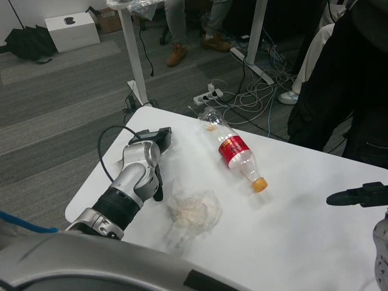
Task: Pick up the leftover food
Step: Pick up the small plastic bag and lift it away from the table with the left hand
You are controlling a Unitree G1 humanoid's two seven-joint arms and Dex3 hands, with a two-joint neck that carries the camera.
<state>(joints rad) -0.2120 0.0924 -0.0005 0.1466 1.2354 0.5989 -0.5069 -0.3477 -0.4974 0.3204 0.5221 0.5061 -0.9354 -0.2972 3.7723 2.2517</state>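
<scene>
The leftover food (pixel 193 212) is a pale lump in crumpled clear wrap, lying on the white table (pixel 303 242) near its front left. My left hand (pixel 151 138) sits at the end of the silver forearm, just left of and behind the wrap. One black finger (pixel 159 185) reaches down toward the wrap's left edge, and I cannot see that it touches. The left hand holds nothing. My right hand (pixel 359 195) pokes in from the right edge, stretched out flat above the table, far from the food and empty.
A clear plastic bottle (pixel 234 149) with a red label and orange cap lies on its side behind the food. A person in dark clothes (pixel 345 91) stands at the table's far right corner. Cables and a power strip (pixel 209 95) lie on the floor beyond.
</scene>
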